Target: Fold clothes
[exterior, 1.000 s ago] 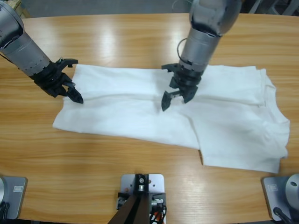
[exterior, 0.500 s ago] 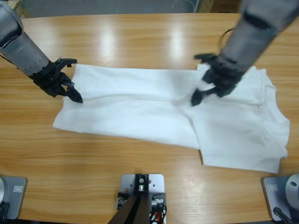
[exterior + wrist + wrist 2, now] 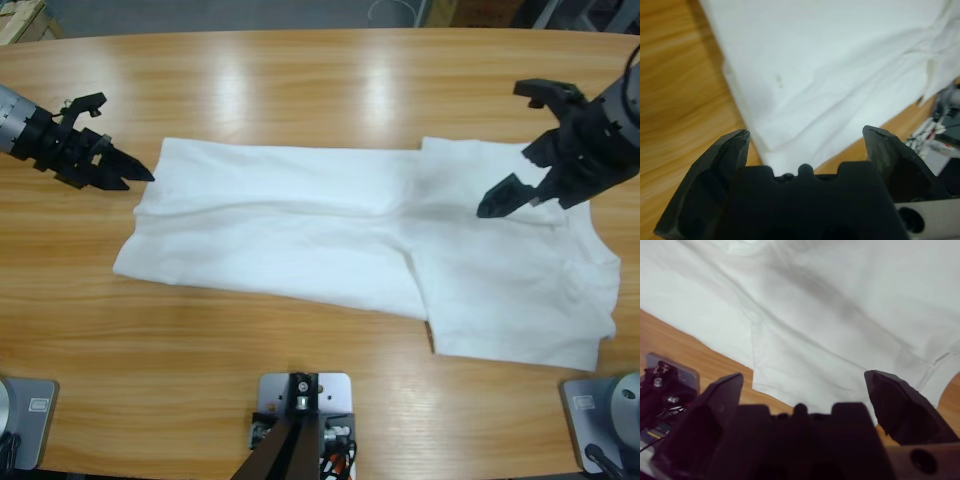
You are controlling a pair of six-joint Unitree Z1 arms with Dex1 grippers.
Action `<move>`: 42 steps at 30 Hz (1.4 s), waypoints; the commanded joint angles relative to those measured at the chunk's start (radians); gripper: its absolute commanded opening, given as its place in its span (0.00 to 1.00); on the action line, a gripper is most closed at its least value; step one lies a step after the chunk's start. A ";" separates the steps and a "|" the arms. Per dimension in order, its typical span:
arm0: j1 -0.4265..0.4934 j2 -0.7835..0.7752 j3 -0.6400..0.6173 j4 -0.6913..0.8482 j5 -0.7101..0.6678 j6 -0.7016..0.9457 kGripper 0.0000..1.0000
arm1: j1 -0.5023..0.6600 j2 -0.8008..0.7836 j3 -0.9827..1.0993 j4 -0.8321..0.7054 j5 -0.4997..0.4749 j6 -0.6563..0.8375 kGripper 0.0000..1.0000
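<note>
Shirt (image 3: 350, 240) lies flat on the tabletop (image 3: 300, 90), between the two pincers, partly folded into a long band. Long axis runs from one pincer towards the other; the narrow end points at the left pincer (image 3: 105, 160), the wider, thicker end lies under and beyond the right pincer (image 3: 525, 175). Collar and logo cannot be made out.

Left pincer: jaws apart, empty, just off the narrow end of the cloth, tips pointing at its far corner. Left wrist view shows the cloth's edge directly ahead of the jaws, bare wood to one side.

Right pincer: jaws apart, empty, hovering over the wide end, not touching the cloth. Right wrist view shows a layered fold edge ahead of the jaws.

Judgement: step in hand is a repositioning between folds, nothing gripped. Next move calls for each pincer to descend on a corner or edge at its own end, close on all layers, and carry one end over the other to shorten the band.
</note>
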 commanded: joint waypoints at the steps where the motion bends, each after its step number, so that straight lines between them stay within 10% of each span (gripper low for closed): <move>1: 0.019 0.131 0.039 -0.036 -0.061 -0.015 0.88 | -0.020 -0.049 0.047 -0.007 -0.024 0.009 1.00; 42: -0.132 0.275 -0.030 -0.024 0.005 -0.093 0.77 | -0.071 -0.107 0.063 0.006 -0.037 -0.026 1.00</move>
